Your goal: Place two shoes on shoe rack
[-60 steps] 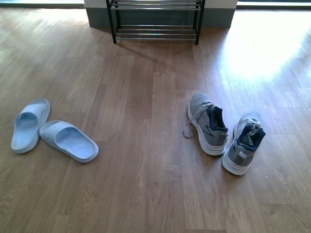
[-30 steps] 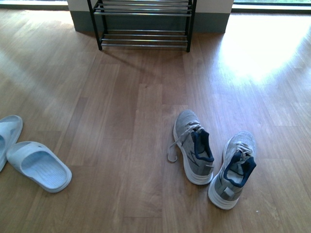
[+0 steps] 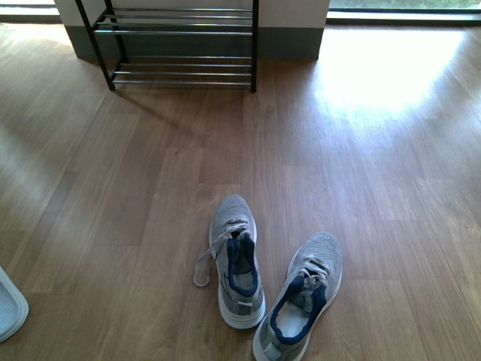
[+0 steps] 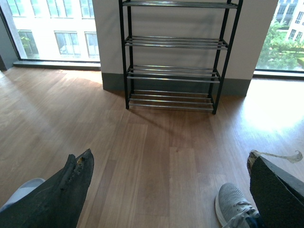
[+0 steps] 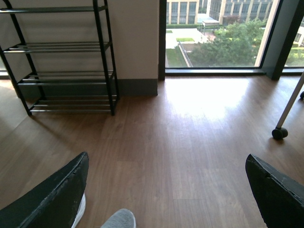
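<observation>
Wood-plank floor (image 3: 150, 188) with a sunlit patch (image 3: 391, 68) below the window (image 5: 213, 33). White wall (image 5: 135, 38), grey skirting (image 5: 137, 88). Black caster (image 5: 279, 133) on a white leg (image 5: 292, 102), near the window.

The front camera looks steeply down at the near sneakers (image 3: 237, 259), the shoe rack (image 3: 180, 31) far left. Both wrist cameras sit low, facing forward across the floor (image 4: 166, 152), sharing that rack.

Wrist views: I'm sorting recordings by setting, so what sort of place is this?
Probably a room in a home or an office: a wood-plank floor, a tall shoe rack against the wall, grey sneakers loose on the floor, and large windows looking onto buildings and trees.
</observation>
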`<state>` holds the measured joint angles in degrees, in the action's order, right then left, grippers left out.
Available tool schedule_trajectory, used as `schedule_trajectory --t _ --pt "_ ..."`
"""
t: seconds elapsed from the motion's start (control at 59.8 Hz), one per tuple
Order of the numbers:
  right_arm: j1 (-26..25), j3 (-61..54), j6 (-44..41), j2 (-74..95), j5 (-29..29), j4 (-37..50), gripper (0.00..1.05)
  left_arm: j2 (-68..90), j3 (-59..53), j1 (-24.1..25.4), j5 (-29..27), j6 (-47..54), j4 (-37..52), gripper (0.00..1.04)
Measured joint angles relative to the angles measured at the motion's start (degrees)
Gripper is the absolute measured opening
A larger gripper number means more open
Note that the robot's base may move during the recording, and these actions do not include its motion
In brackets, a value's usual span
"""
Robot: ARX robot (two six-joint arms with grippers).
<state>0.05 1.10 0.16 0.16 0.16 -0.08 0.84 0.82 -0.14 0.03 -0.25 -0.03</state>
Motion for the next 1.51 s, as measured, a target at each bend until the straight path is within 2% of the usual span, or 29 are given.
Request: schedule_trajectory --t 0.318,0.335,0.385,0.435,0.468,0.535,0.636,0.769,0.87,0.92,1.087,1.288,1.388,1.505 --pt "0.0 0.0 0.0 0.0 0.0 0.0 0.96 0.0 0.0 -0.1 -0.5 0.0 0.1 0.95" --pt "0.0 0.0 0.0 0.0 0.0 0.0 0.96 0.7 -0.3 -1.0 -3.8 0.8 2.0 0.95" --pt "0.0 0.0 0.0 0.0 0.0 0.0 0.96 4.7 -0.6 -6.7 -19.9 1.8 13.0 0.95" --pt "0.0 0.0 0.0 0.0 0.0 0.0 0.96 9.2 -0.2 -9.4 -29.0 0.9 17.3 0.95" --pt "0.0 0.0 0.0 0.0 0.0 0.0 0.96 12.8 0.2 -9.2 -30.2 -1.0 16.6 0.95" --pt "0.0 0.0 0.0 0.0 0.0 0.0 0.96 24.3 1.2 -7.6 -25.9 -7.0 13.7 0.95" --pt "0.0 0.0 0.0 0.0 0.0 0.0 0.96 41.5 5.0 -7.4 -17.2 -12.6 17.7 0.95" --pt "0.0 0.0 0.0 0.0 0.0 0.0 0.96 71.0 15.7 -10.3 -9.2 -14.4 25.4 0.95" --pt "0.0 0.0 0.0 0.0 0.0 0.0 0.96 89.4 21.8 -12.9 -3.7 -15.1 26.3 0.95" --pt "0.0 0.0 0.0 0.0 0.0 0.0 0.96 94.7 24.6 -14.2 -1.9 -16.4 25.8 0.95" --pt "0.0 0.0 0.0 0.0 0.0 0.0 0.96 105.8 34.4 -17.9 -1.6 -21.2 21.4 0.95" --pt "0.0 0.0 0.0 0.0 0.0 0.0 0.96 117.3 46.2 -17.0 -0.5 -24.4 15.2 0.95" --pt "0.0 0.0 0.0 0.0 0.0 0.0 0.96 121.8 50.3 -16.6 2.5 -24.7 13.4 0.95" --pt "0.0 0.0 0.0 0.0 0.0 0.0 0.96 127.4 55.3 -17.3 9.2 -24.7 12.5 0.95"
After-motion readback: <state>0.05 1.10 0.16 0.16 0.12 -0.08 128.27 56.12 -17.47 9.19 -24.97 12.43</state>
